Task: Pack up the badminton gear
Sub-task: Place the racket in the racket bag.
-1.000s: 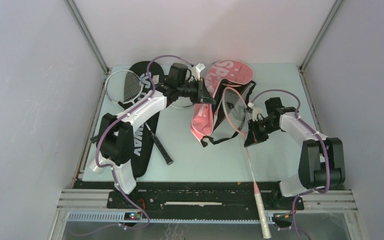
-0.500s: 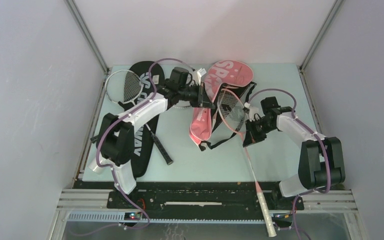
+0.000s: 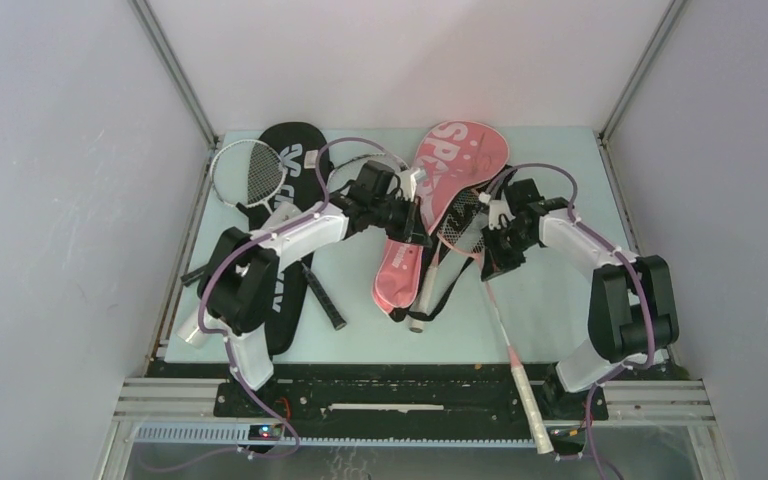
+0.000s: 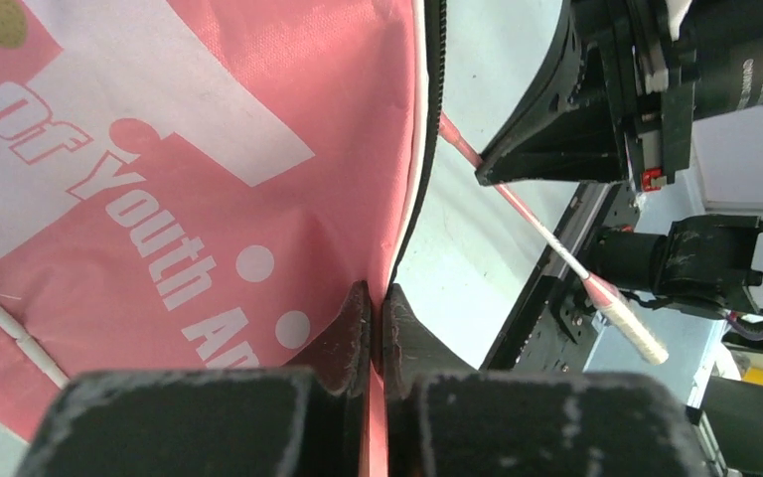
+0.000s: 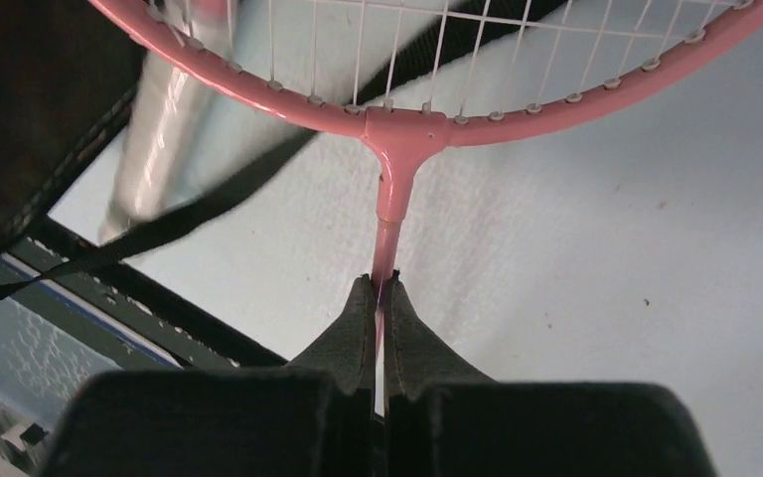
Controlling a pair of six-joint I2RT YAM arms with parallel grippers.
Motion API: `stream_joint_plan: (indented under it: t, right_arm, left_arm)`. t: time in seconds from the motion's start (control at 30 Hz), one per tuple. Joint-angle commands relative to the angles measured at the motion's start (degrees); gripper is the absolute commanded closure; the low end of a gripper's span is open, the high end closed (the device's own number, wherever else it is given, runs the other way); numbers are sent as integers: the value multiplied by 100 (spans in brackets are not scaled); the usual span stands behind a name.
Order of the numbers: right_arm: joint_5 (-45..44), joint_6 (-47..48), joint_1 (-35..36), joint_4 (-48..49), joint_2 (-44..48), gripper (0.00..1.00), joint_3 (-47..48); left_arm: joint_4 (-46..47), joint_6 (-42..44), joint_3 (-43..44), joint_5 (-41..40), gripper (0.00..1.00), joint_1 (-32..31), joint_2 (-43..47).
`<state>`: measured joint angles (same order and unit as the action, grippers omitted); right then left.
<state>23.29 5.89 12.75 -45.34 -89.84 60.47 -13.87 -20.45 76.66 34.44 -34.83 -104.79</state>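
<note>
The pink "SPORT" racket cover (image 3: 457, 155) lies slanted at mid table, its black strap (image 3: 450, 290) looping off the near end. My left gripper (image 3: 412, 226) is shut on the cover's open edge (image 4: 159, 179), pinching the pink fabric between its fingertips (image 4: 378, 294). My right gripper (image 3: 487, 262) is shut on the pink racket's thin shaft (image 5: 387, 214), just below the head (image 5: 397, 134). The racket head (image 3: 458, 214) sits at the cover's opening, and its handle (image 3: 530, 415) reaches over the near edge. A second racket's white handle (image 3: 423, 290) lies by the cover's near end.
The black "CROSSWAY" racket cover (image 3: 285, 160) lies at the far left, with a white-framed racket (image 3: 250, 172) across it, its black handle (image 3: 326, 302) pointing towards me. Grey walls enclose the table (image 3: 550, 310) on three sides.
My right gripper has pushed the pink racket away and leftwards, so its head sits further into the cover. My left gripper moved nearer with the cover's edge. The second racket's white handle now shows.
</note>
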Motion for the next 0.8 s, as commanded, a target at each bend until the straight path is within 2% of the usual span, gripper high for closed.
stream_joint_plan:
  t: [0.0, 0.23, 0.53, 0.77]
  right_arm:
    - [-53, -360, 173, 399, -218, 100, 551]
    - [125, -1371, 107, 932, -741, 100, 1036]
    - [167, -2905, -188, 2083, -1357, 100, 1259]
    - [-128, -3391, -276, 2906, -1742, 100, 1785]
  left_arm:
    - [448, 252, -144, -200, 99, -113, 205]
    - [672, 214, -449, -212, 97, -320, 194]
    - [1064, -192, -734, -64, 99, -464, 82]
    - [1314, -513, -725, 225, 100, -552, -48]
